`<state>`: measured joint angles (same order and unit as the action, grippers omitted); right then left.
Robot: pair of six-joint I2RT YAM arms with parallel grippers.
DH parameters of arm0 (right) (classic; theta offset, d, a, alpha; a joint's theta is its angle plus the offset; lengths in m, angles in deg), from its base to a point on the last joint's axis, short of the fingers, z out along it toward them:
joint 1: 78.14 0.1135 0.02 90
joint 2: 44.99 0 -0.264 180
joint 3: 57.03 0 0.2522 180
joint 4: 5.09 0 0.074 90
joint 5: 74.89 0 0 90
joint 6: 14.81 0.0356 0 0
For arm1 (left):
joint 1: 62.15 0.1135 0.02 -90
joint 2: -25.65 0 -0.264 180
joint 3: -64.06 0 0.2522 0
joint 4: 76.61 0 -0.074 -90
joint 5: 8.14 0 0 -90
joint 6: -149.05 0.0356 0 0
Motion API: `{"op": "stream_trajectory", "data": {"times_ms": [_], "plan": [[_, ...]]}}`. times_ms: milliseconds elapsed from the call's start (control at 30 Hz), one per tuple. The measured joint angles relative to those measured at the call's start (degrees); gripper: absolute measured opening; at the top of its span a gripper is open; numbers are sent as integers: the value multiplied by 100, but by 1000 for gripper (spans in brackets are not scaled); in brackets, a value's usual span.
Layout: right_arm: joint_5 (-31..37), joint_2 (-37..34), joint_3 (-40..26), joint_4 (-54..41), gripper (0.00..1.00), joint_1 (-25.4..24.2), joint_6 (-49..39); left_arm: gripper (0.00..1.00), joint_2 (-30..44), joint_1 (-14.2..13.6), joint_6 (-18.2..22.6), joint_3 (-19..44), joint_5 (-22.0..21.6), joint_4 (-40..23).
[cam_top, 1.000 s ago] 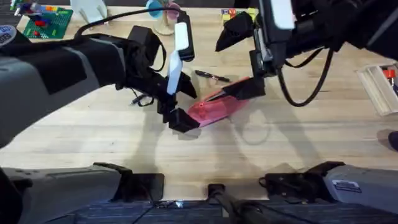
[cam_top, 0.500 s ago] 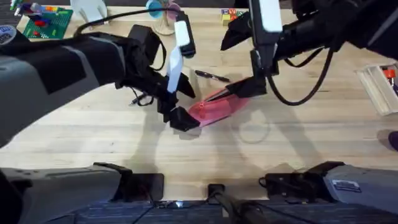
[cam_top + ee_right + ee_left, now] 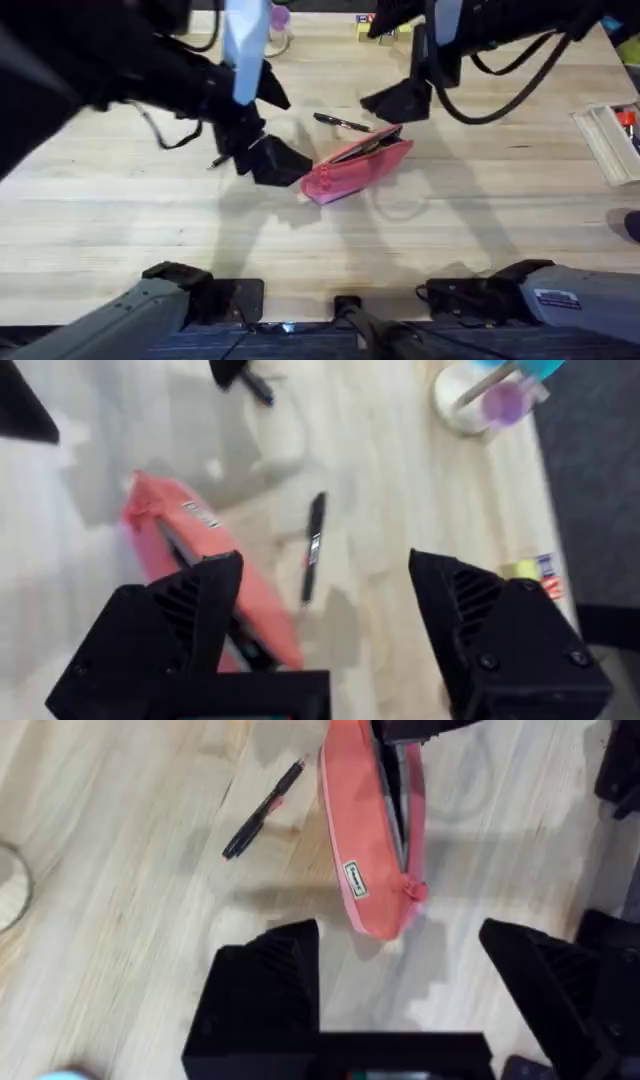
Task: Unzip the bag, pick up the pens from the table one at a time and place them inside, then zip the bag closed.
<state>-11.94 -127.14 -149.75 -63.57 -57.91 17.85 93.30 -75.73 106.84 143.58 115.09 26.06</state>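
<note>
no legible text — small white label on the bag (image 3: 355, 880) too blurred

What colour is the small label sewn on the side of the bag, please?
White with dark lettering, on the pink bag; the left wrist view shows the label best.

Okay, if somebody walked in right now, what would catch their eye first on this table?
The pink bag at the middle of the table, its zipper open. A black pen lies on the wood just beyond it. Both grippers hang open above: the left gripper over the bag's near end, the right gripper over its far end.
</note>
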Motion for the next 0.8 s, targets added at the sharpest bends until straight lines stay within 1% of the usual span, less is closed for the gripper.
{"op": "stream_trajectory", "data": {"times_ms": [67, 200, 367, 567, 633, 800], "plan": [[15, 1, -9, -212, 993, 6, 83, 995, -258, 0, -106, 49, -82, -153], [48, 2, -13, -679, 992, 78, 196, 992, -765, 0, -203, 70, -183, -229], [52, 0, -143, -806, 992, 246, 236, 993, -1197, 0, -240, 72, -306, -249], [54, 0, -512, -971, 992, 389, 191, 994, -1254, 0, -258, 72, -415, -251], [120, 0, -579, -1221, 992, 422, 142, 994, -1254, 0, -260, 72, -439, -255], [536, -8, -597, -1886, 992, 450, -124, 993, -1252, 0, -269, 72, -457, -271]]}}
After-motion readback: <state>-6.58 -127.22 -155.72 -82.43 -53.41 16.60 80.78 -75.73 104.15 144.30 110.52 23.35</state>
